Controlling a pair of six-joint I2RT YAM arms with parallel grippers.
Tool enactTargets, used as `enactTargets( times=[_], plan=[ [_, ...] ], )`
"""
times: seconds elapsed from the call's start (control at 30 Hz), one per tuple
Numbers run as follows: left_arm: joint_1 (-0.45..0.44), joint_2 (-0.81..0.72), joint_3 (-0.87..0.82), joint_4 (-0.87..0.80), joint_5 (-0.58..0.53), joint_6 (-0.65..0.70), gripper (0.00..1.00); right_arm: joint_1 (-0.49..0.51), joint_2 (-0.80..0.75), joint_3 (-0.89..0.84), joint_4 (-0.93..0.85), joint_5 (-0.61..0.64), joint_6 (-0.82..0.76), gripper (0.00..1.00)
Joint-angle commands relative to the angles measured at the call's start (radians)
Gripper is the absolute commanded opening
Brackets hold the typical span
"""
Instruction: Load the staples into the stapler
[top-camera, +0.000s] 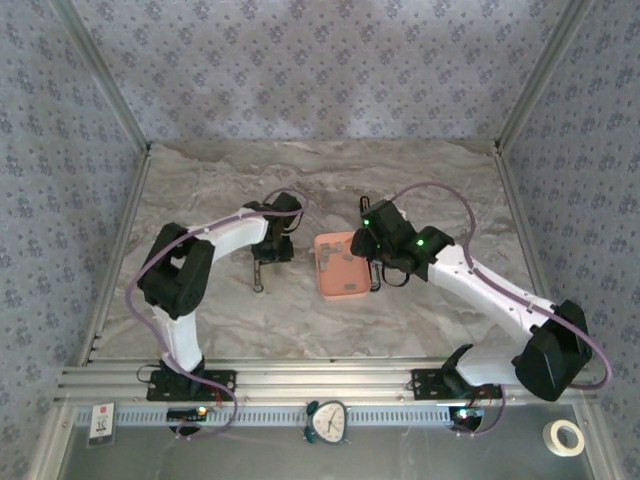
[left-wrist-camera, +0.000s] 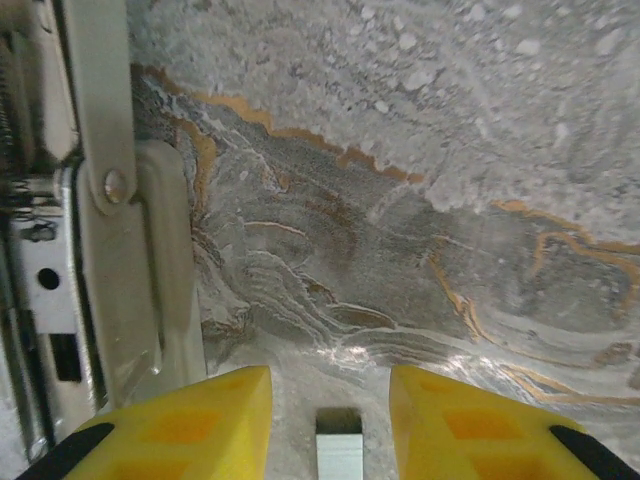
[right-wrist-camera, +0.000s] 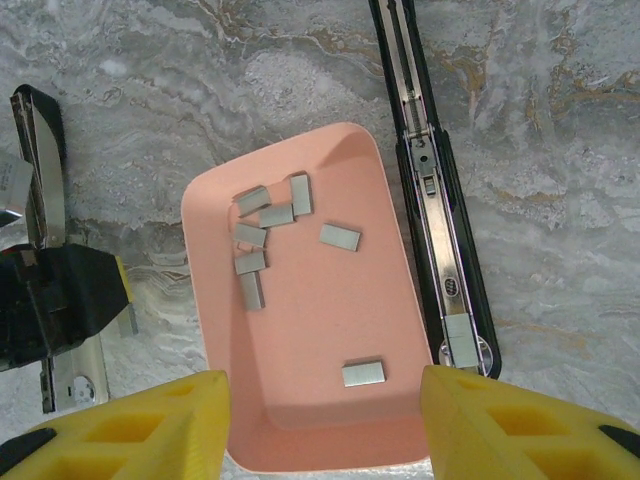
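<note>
Several grey staples (right-wrist-camera: 262, 235) lie in the pink tray (right-wrist-camera: 310, 420), with one apart at its near end (right-wrist-camera: 363, 373). My right gripper (right-wrist-camera: 322, 385) hangs open over the tray's right edge, touching nothing. It shows right of the tray from above (top-camera: 375, 258). A black stapler (right-wrist-camera: 432, 200) lies opened flat right of the tray, with a grey strip (right-wrist-camera: 462, 338) in its channel. A second opened stapler (left-wrist-camera: 110, 200) lies left of my left gripper (left-wrist-camera: 330, 385), which is open. A small grey strip (left-wrist-camera: 340, 450) shows between its fingers, touching neither.
The tray (top-camera: 340, 265) sits mid-table between the two grippers. The second stapler (top-camera: 258, 272) lies left of it, under my left gripper (top-camera: 270, 248). Patterned walls close in the marble table (top-camera: 320, 180) on three sides.
</note>
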Motion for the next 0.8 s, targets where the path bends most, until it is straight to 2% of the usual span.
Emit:
enactTargets(
  times=[0.0, 0.2, 0.57, 0.77],
  plan=[
    [-0.009, 0.028, 0.026, -0.026, 0.02, -0.019, 0.36, -0.008, -0.023, -0.007, -0.002, 0.001, -0.004, 0.54],
    [-0.015, 0.046, 0.017, -0.013, 0.046, -0.026, 0.31, -0.013, -0.031, -0.015, 0.001, 0.001, -0.002, 0.54],
    [-0.022, -0.004, -0.018, -0.029, 0.066, -0.038, 0.36, -0.013, -0.039, -0.013, 0.011, 0.016, 0.003, 0.54],
    [-0.031, -0.027, -0.025, -0.04, 0.068, -0.041, 0.35, -0.011, -0.04, -0.016, 0.018, 0.023, 0.004, 0.54]
  ],
)
